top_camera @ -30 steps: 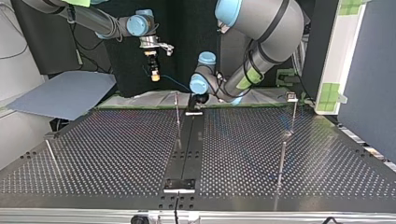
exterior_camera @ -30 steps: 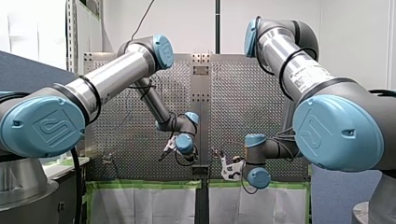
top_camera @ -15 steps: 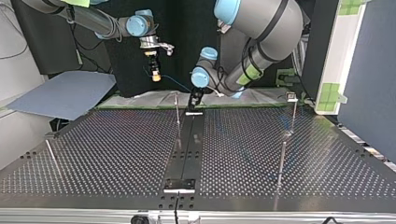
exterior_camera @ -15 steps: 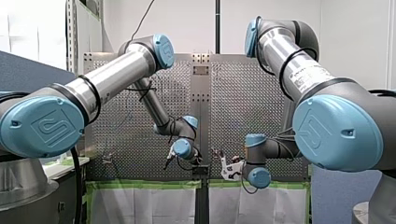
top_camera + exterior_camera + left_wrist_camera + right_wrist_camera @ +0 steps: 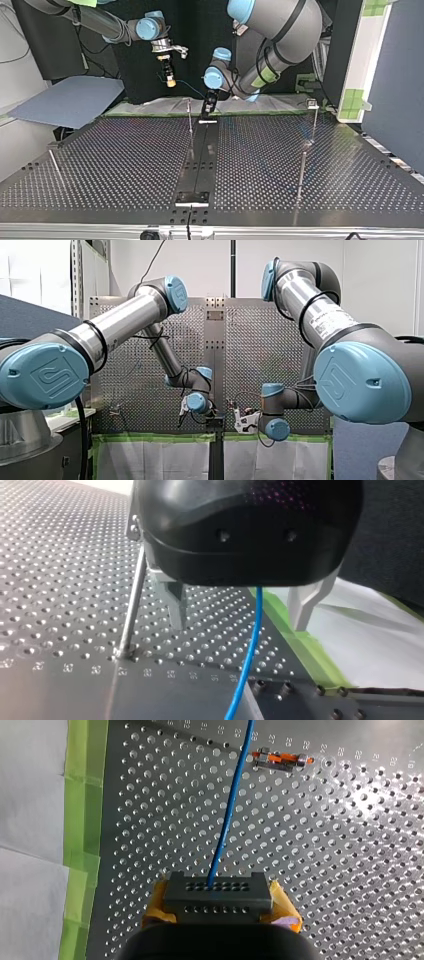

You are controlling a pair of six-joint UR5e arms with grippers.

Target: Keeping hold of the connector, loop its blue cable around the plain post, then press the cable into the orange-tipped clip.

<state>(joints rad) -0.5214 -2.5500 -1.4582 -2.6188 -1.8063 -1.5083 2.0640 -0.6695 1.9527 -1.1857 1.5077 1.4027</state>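
Observation:
My right gripper (image 5: 220, 911) is shut on a dark connector (image 5: 217, 892), held between yellow pads (image 5: 286, 914) above the table. Its blue cable (image 5: 229, 812) runs ahead over the perforated plate, passing beside the orange-tipped clip (image 5: 282, 758). In the top view this gripper (image 5: 170, 80) hangs at the back left. My left gripper (image 5: 240, 625) is open just above the plate, and the blue cable (image 5: 250, 650) passes between its metal fingers (image 5: 175, 605) without touching them. A thin metal post (image 5: 132, 610) stands close beside one finger, and its top is hidden. The same post (image 5: 190, 120) shows in the top view.
A black centre rail (image 5: 200, 160) runs across the plate. More thin posts stand at the top view's right (image 5: 301, 172) and left (image 5: 55, 165). Green tape (image 5: 300, 645) and white sheeting edge the plate near my left gripper.
My left gripper has swung down to the plate beside the centre post, staying open. My right gripper, still holding the connector, shifted slightly towards it.

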